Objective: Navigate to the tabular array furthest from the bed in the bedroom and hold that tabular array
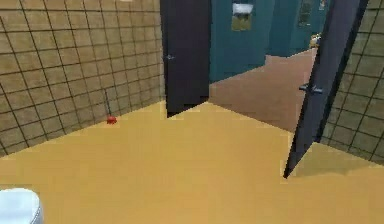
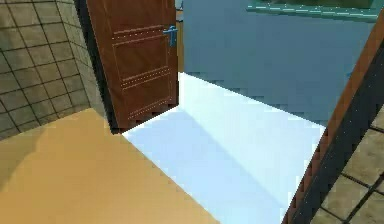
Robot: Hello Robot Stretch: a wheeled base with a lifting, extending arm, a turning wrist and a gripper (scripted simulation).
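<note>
Although two doorways are seen, the table's location cannot be told from either view. Gripper finger state: cannot be told.

Forward view:
- An orange-tan floor [image 1: 190, 170] is laid across the near room.
- A brown tiled wall [image 1: 60, 60] with dark grout is seen at the left, and a second tiled section [image 1: 362, 100] at the right edge.
- Two doors are swung open: a middle dark door [image 1: 186, 55] and a right dark door [image 1: 322, 85], with a door handle [image 1: 311, 89] seen at mid-height on the latter.
- Between them a reddish-brown floor [image 1: 265, 90] is seen, bounded farther off by teal walls [image 1: 235, 50].
- A small framed picture [image 1: 243, 14] is hung high on the teal wall.
- A small red item [image 1: 111, 120] is lying on the orange-tan floor just beside the left tiled wall. What it is cannot be made out.
- A white rounded object [image 1: 18, 206] is cut off by the bottom left corner.

Arm side view:
- A brown panelled door [image 2: 135, 65] is stood open at upper left, with a bluish handle [image 2: 171, 37] fitted near its right edge.
- Left of it, a tiled side wall [image 2: 35, 75] is seen.
- A tan floor patch [image 2: 60, 175] is met at the threshold by a pale bluish-white floor [image 2: 235, 140] along a diagonal line.
- The pale floor is backed by a grey-blue wall [image 2: 280, 60], with a teal strip [image 2: 310, 10] run along the top.
- A brown door frame [image 2: 350, 110] is seen at the right, with corner tiles [image 2: 350, 195] below it.
</note>
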